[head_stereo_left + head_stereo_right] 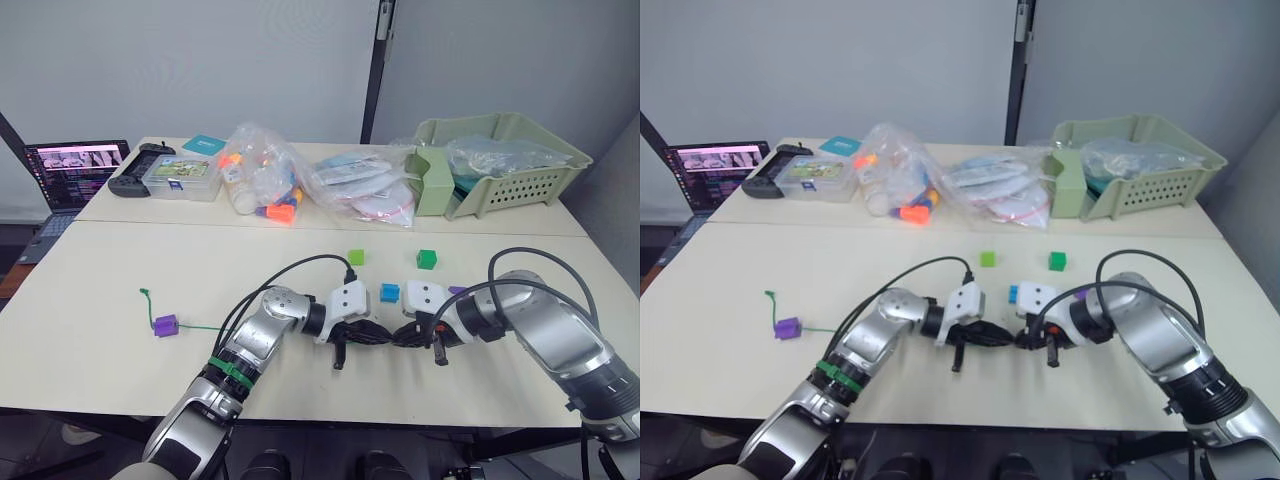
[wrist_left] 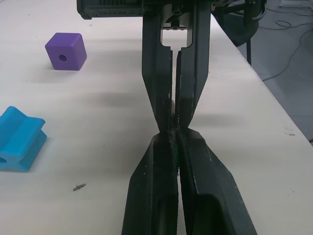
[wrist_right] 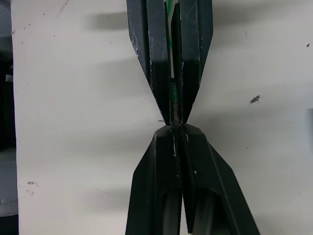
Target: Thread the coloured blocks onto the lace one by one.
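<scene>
From the left eye view, the left gripper (image 1: 372, 333) and the right gripper (image 1: 398, 334) meet tip to tip low over the pale matte desk (image 1: 120, 270), near the middle of its front edge; their black fingers overlap there, so the spot where they meet is hard to make out. The lace (image 1: 190, 326), a thin green cord, runs along the desk from a knotted end toward the left edge, through a threaded purple cube (image 1: 165, 325), then on toward the left arm, where it slips out of sight. A blue block (image 1: 389, 292) sits just behind the grippers, in full view between the white gripper housings; a light green cube (image 1: 355, 257) and a dark green cube (image 1: 427, 259) stand farther back, apart from each other, and a sliver of another purple cube (image 1: 456, 291) peeks past the right wrist. Crinkled clear bags (image 1: 262, 184) and a slotted green plastic basket (image 1: 500, 160) lie along the back edge, a laptop (image 1: 72, 172) at the far left corner. In the left wrist view, the left fingers are pinched narrow on a short stretch of green braided lace (image 2: 174, 155), tips touching the opposite pair; a smooth purple cube with a round hole (image 2: 65, 51) and a notched blue block (image 2: 19, 145) rest on the desk. In the right wrist view, the right fingers (image 3: 161, 181) are closed tight, and green braid (image 3: 172, 91) shows between the facing fingers; what they grip is hidden.
</scene>
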Available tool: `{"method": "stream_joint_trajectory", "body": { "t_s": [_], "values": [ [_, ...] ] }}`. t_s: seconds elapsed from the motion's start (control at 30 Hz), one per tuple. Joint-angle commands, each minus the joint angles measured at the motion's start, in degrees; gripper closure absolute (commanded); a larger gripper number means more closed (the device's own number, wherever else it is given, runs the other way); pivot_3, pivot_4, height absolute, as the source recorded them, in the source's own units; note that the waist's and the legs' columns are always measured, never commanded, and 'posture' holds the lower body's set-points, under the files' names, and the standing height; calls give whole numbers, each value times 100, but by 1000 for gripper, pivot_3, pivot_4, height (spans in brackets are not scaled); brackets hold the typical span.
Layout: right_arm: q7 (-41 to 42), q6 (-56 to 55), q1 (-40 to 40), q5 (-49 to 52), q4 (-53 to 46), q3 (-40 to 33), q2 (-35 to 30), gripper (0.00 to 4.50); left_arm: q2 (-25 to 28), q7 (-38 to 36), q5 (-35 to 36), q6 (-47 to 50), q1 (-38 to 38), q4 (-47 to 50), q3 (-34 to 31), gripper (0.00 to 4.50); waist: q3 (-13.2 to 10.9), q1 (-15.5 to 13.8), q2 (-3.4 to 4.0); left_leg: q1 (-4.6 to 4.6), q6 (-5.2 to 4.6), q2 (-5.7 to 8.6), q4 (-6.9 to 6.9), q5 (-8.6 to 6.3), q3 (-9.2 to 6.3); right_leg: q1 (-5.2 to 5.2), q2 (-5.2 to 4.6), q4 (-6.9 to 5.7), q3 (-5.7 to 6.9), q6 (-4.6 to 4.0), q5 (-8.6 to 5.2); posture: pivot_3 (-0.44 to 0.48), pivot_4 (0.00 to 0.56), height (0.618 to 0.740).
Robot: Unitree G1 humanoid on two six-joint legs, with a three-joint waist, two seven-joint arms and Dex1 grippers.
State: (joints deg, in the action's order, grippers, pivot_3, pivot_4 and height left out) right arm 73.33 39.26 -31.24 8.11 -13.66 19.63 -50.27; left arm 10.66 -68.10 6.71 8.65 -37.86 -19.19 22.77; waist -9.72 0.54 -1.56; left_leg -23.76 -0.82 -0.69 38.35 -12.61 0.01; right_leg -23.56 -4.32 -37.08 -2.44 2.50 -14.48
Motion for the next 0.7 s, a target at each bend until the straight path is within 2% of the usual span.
{"method": "stream_joint_trajectory", "body": {
  "t_s": [0.03, 0.13, 0.23, 0.43, 0.5, 0.6, 0.7],
  "values": [
    [-47, 119, 62, 236, -196, -283, -54, 4191, -54, 40, 15, -109, -120, 50, -46, 4491, 0, -5, 0, 0, 0, 0, 0, 0, 0, 0, 0, 0, 0, 0, 0, 0, 150, 740],
    [-28, 208, 254, 384, -378, -484, -268, 3084, -29, 63, 48, -140, -150, -16, -136, 4500, 0, -22, 0, -1, 0, 1, 0, 0, -1, 0, -1, 0, 0, 0, 0, 0, 150, 740],
    [-200, 343, 562, 627, -600, -985, -431, 2199, 0, 46, 134, -165, -147, -78, -245, 4500, 0, -44, 0, -2, 0, 2, 2, 0, 0, 0, -2, 1, 0, 0, 0, 0, 150, 740],
    [-875, 1043, 2212, 1546, -1478, -3358, -189, 35, -28, -30, 223, -313, -45, -424, -413, 4500, 0, -131, 0, -1, 0, 2, 2, 0, -8, 12, 0, 6, 3, 1, 0, 0, 150, 740],
    [-1188, 973, 2867, 1771, -1606, -4073, 275, 35, -61, -107, 300, -286, -22, -417, -449, 4500, 1, -139, -2, -1, 0, 2, 2, 0, -9, 17, 0, 13, 4, 1, 0, 0, 150, 740],
    [-1881, 405, 3666, 1881, -1581, -4965, 1301, 35, -75, -209, 394, -306, -20, -525, -520, 4500, 3, -162, 0, 4, 0, 2, 7, 0, -16, 33, 2, 17, 6, 2, -1, 0, 150, 740],
    [-2236, 86, 4075, 1900, -1574, -5194, 1759, 35, -88, -226, 466, -283, -29, -542, -588, 4500, 6, -106, 6, 9, -1, 10, 11, 0, -10, 34, -5, 12, -5, 11, 3, 0, 150, 740]
  ]
}}
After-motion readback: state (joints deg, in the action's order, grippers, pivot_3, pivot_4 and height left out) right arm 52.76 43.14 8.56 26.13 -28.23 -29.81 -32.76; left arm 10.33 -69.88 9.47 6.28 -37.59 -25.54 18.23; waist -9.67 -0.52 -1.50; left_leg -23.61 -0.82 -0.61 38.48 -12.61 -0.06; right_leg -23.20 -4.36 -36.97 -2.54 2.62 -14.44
